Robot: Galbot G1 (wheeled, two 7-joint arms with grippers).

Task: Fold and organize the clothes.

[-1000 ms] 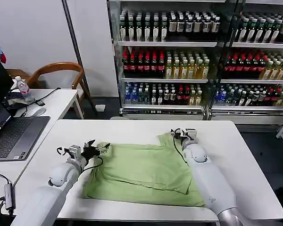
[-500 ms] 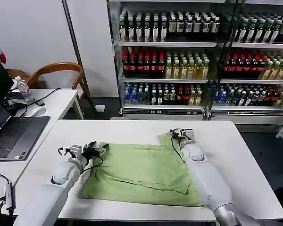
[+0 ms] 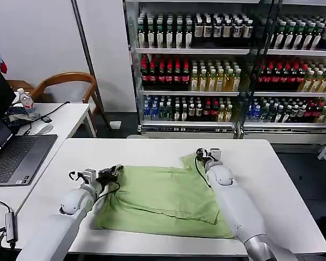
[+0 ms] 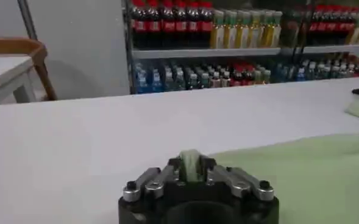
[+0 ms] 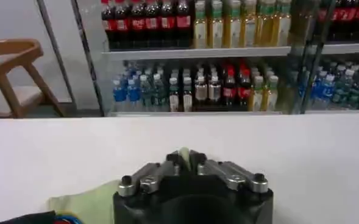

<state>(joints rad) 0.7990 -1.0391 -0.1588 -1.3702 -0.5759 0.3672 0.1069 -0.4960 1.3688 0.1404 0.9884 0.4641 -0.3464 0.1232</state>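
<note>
On the white table (image 3: 271, 179), both claws (left (image 3: 117, 171), right (image 3: 202, 156)) pinch the green shirt's (image 3: 163, 198) far corners.

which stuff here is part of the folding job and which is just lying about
Part of the job:
light green shirt, spread on the white table
left gripper, shut on the shirt's edge
right gripper, shut on the shirt's far corner

Just lying about:
laptop
water bottle
wooden chair
shelves of drinks bottles
</note>
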